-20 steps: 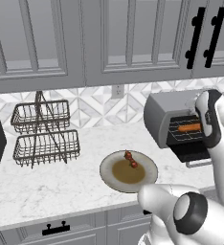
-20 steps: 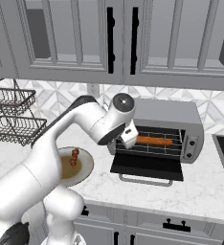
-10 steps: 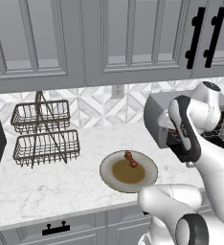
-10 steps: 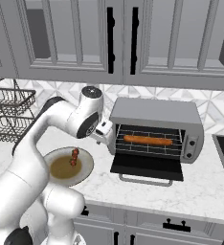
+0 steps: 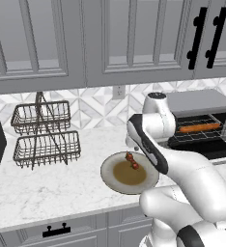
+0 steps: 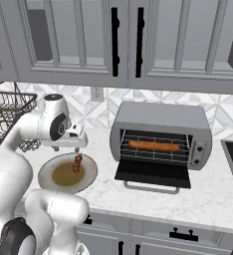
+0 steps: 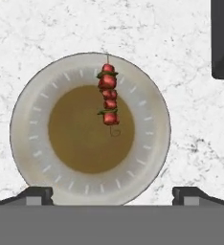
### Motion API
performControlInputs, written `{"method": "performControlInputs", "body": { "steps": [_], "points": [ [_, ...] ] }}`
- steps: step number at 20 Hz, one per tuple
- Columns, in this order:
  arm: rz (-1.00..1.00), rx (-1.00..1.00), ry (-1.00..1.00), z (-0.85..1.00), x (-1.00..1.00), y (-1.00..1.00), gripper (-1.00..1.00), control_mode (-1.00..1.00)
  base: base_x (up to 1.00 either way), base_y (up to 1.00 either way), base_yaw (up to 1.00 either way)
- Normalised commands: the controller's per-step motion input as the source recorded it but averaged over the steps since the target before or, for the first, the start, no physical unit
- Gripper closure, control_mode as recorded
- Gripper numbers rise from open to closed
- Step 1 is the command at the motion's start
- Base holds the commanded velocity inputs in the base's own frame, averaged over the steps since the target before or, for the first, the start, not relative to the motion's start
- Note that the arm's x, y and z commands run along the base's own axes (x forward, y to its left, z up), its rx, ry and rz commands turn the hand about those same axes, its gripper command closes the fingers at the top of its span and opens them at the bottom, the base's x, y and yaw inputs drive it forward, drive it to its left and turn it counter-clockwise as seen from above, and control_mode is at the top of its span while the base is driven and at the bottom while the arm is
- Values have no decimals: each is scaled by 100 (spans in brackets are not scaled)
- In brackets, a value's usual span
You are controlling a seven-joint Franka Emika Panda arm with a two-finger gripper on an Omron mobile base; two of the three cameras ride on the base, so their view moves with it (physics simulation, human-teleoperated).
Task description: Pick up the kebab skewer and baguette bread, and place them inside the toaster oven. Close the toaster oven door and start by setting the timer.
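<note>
The claw [image 7: 112, 194] hung wide open and empty above the plate [image 7: 35, 143]; the skewer [image 7: 108, 98] lay just above frame centre, between and beyond its tips. The baguette [image 6: 154, 146] sat in the oven [image 6: 161, 117].

Illumination is even, diffuse and bright across all three views — no glare, no blown highlights. No cast shadows show under the plate [image 5: 116, 179] and the wire baskets [image 5: 46, 135] on the bench [image 5: 47, 188]. Focus is uniform; rendered edges look slightly coarse — no edge distortion.
</note>
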Motion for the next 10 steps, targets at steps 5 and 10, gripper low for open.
{"method": "performControlInputs", "body": {
  "steps": [5,10],
  "points": [
    [30,0,4,-50,41,17,-100,-100,0,0,0],
    [7,0,0,-46,62,4,-100,-100,0,0,0]
  ]
}}
